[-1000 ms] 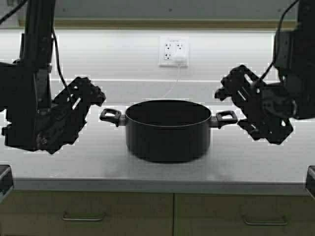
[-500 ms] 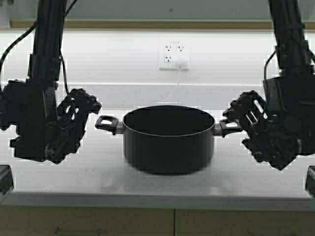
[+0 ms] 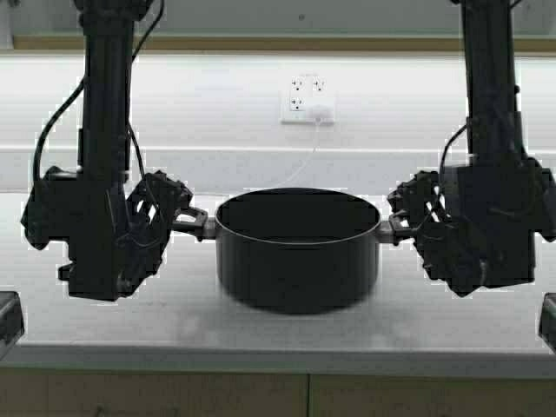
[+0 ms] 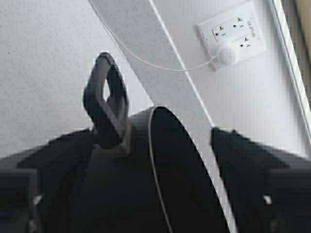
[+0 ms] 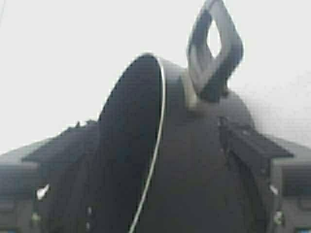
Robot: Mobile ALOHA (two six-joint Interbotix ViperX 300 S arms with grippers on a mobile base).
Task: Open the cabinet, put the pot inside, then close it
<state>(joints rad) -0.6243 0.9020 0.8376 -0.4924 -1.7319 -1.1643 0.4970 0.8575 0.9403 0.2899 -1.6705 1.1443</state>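
Observation:
The matt-black pot stands on the white counter, centred in the high view. My left gripper is at the pot's left loop handle, and my right gripper is at the right loop handle. In the left wrist view the gripper is open, its fingers wide apart with the pot's rim and wall between them; the handle juts past the tips. The right wrist view shows the same: open gripper, pot, handle. The cabinet's doors are partly out of view.
A white wall outlet with a plug and thin cord sits behind the pot. A tan strip runs along the top. Tan base units show below the counter's front edge. Dark parts of my frame sit at both lower corners.
The robot has moved closer to the counter; the scene has shifted down. Both grippers have come in from the sides and lower, up to the pot's handles. The pot has stayed on the counter.

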